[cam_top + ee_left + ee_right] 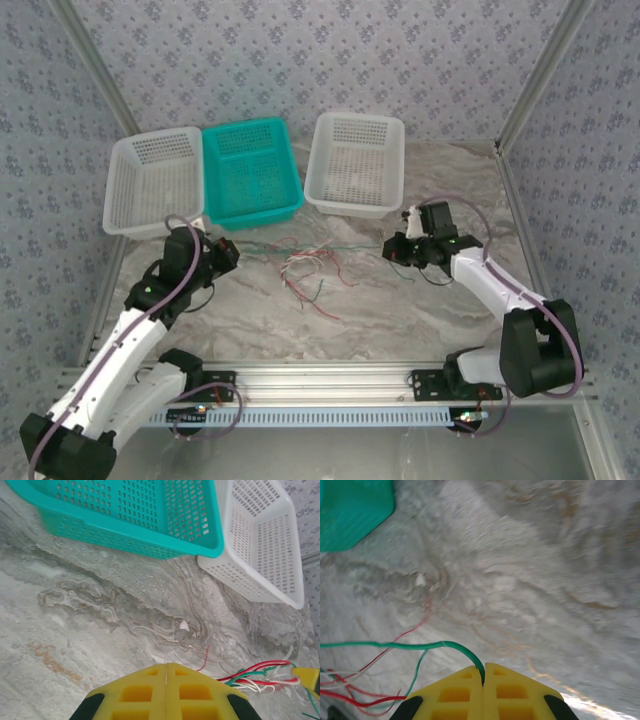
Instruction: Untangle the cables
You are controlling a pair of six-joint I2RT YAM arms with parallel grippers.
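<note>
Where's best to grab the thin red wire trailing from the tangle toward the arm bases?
Take the thin red wire by its free tail, from straight above, pinching across it: that stretch lies flat on the marble table, clear of the tangle.

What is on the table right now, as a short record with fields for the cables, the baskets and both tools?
cables: loose red, green and white tangle on the table
left tool: shut, pads meeting, nothing seen between them
right tool: shut on green cable
baskets: teal basket between left white basket and right white basket, far side
</note>
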